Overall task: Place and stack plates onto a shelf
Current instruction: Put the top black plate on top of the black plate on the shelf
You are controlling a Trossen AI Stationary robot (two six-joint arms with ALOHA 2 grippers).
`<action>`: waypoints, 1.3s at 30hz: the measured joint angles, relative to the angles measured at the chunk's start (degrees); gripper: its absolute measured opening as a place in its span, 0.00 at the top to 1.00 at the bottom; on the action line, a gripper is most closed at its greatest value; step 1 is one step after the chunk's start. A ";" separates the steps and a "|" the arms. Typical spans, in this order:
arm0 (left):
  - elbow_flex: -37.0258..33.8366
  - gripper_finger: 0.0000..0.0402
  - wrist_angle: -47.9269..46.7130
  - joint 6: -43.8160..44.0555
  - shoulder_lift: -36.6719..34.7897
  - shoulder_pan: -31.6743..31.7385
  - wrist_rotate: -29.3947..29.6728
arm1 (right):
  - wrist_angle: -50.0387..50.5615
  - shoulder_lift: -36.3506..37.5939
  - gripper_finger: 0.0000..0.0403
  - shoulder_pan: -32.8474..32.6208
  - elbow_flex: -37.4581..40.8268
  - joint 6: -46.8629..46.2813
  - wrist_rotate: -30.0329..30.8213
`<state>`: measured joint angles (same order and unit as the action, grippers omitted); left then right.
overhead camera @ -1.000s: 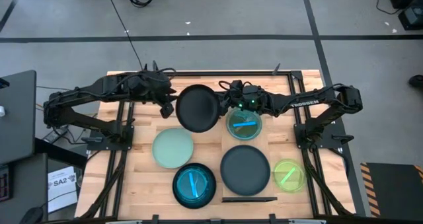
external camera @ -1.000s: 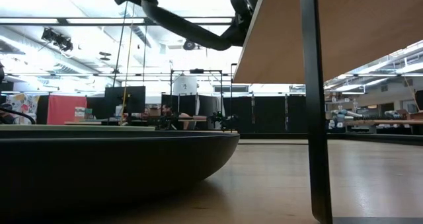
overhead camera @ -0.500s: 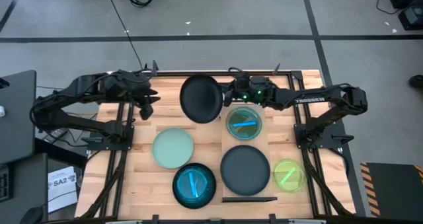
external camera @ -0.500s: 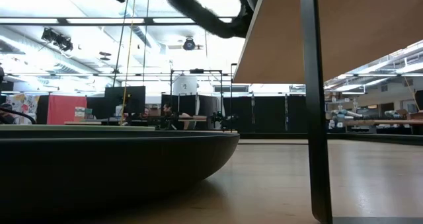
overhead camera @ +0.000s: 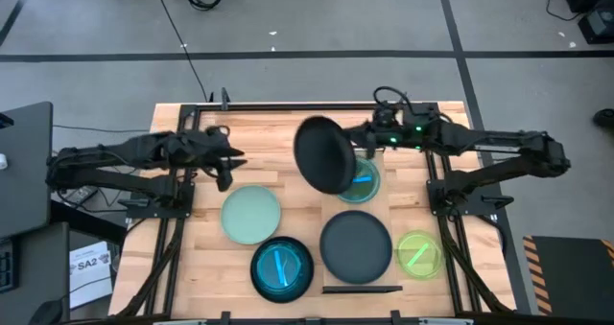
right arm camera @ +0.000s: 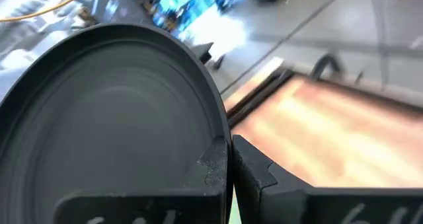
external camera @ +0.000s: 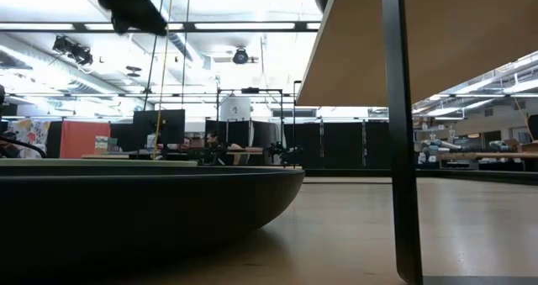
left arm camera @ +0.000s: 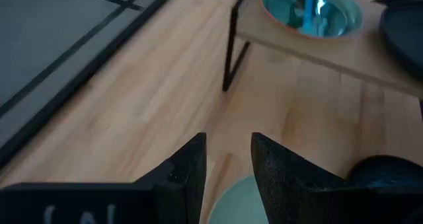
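We grip black plate [overhead camera: 326,154] by rim in right gripper [overhead camera: 363,145], tilted above teal plate [overhead camera: 362,179]; thin pinch risks slip. Left gripper [left arm camera: 228,159] narrow, empty.

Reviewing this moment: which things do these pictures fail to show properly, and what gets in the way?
- High view: the teal plate is half hidden under the black plate that the right gripper holds.
- Low view: another black plate close to the lens hides the tabletop behind it.
- Left wrist view: the mint plate is mostly hidden by the open left gripper.
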<state>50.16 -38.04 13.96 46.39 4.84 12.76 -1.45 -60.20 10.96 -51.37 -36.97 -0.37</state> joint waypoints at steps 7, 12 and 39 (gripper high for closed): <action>-10.62 0.69 9.23 3.36 0.55 0.00 -0.60 | 10.68 5.98 0.96 -5.82 0.00 -12.20 -7.21; -16.58 0.69 17.65 3.39 0.44 0.00 -0.61 | 15.30 6.22 0.96 -11.81 0.00 -18.55 -8.69; -20.60 0.69 22.44 3.45 0.44 0.00 -0.60 | 33.08 3.08 0.96 -32.36 0.02 -19.18 3.73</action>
<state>29.56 -15.59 17.41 46.83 4.84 12.16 31.63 -57.12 -21.41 -51.35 -56.15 3.36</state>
